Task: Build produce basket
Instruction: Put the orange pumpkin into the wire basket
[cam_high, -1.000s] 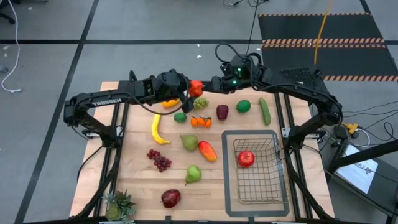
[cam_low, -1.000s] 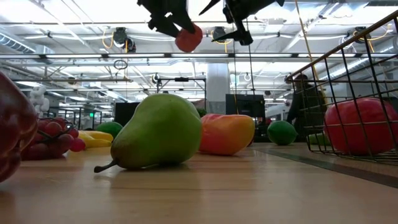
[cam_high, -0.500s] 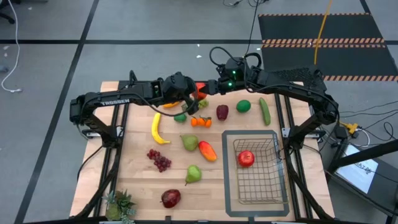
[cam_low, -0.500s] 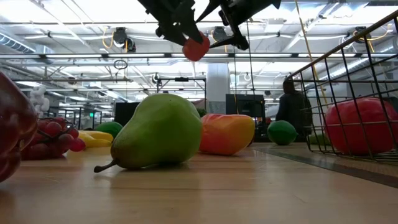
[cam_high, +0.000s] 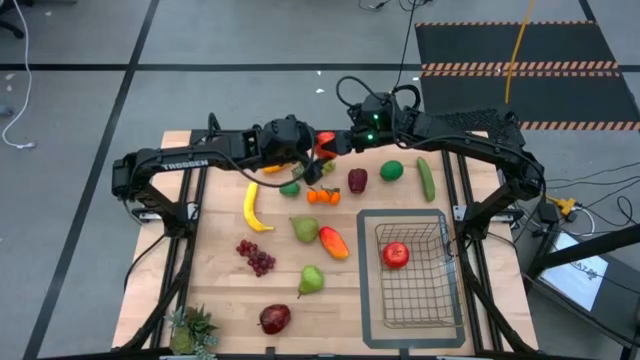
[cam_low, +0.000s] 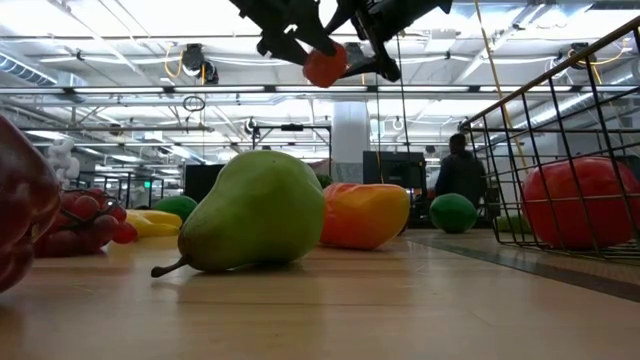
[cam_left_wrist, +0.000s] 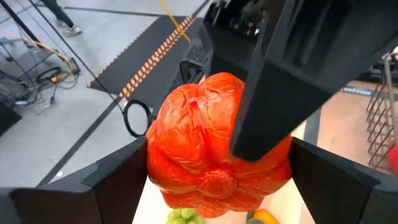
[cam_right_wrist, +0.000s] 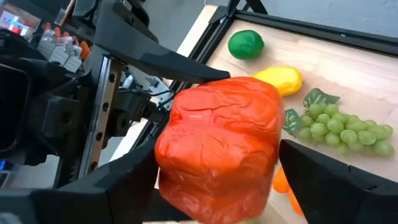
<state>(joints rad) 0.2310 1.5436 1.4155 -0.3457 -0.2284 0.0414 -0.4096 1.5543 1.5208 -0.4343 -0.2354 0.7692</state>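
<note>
On the near right of the table, the dark wire-mesh basket (cam_high: 412, 268) holds one red apple (cam_high: 395, 255). At the far edge, left gripper (cam_high: 318, 150) clamps a lumpy red-orange pepper (cam_high: 325, 142); right gripper (cam_high: 338, 141) brackets it, jaws spread, contact unclear. Handover needs right to clamp firmly before left releases.
</note>
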